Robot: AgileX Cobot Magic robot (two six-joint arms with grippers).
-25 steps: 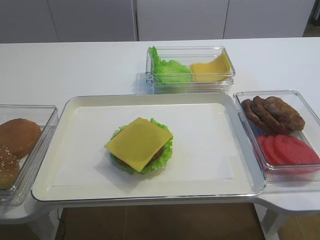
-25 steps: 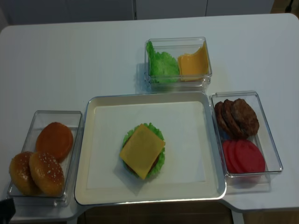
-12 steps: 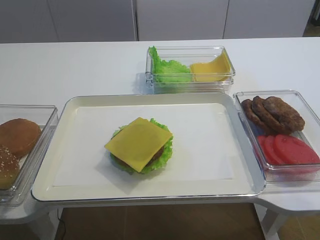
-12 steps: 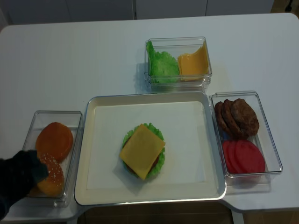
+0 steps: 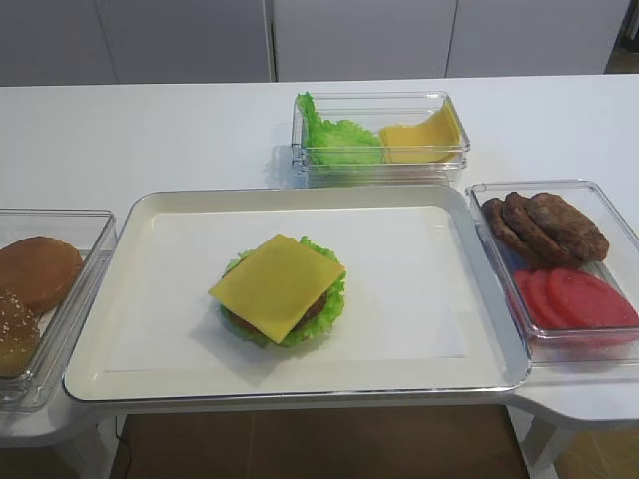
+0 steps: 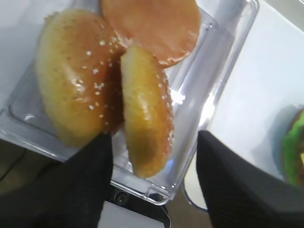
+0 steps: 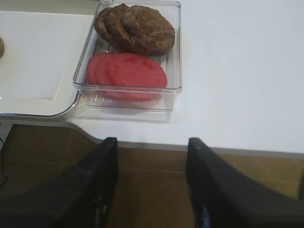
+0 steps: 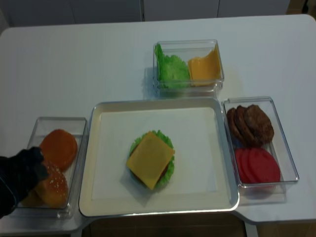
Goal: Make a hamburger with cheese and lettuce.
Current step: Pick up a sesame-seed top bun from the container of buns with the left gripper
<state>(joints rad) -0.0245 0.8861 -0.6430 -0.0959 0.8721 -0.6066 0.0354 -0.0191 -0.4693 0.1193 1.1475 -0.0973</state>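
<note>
The hamburger [image 5: 280,291] [image 8: 150,160] lies open-topped on the white tray [image 5: 419,215]. Its square cheese [image 5: 272,284] [image 8: 149,158] covers the patty, and frilly lettuce [image 5: 335,297] [image 8: 169,172] shows around the rim. My left gripper [image 6: 153,137] [image 8: 37,165] is low over the bun box [image 6: 228,61], open. Its fingers straddle a sesame bun top [image 6: 145,109] standing on edge, with gaps on both sides. A second sesame bun [image 6: 76,76] and a plain bun [image 6: 152,23] lie beside it. My right gripper [image 7: 149,142] is open and empty, off the table's front edge.
A clear box [image 5: 379,140] [image 8: 187,66] at the back holds loose lettuce leaves and spare cheese slices. Another clear box [image 5: 554,269] [image 7: 128,52] right of the tray holds brown patties and red tomato slices. The bun box [image 8: 59,121] touches the tray's left rim.
My left arm has come in from the lower left and now covers the near end of the bun box. The hamburger and the other boxes have not moved.
</note>
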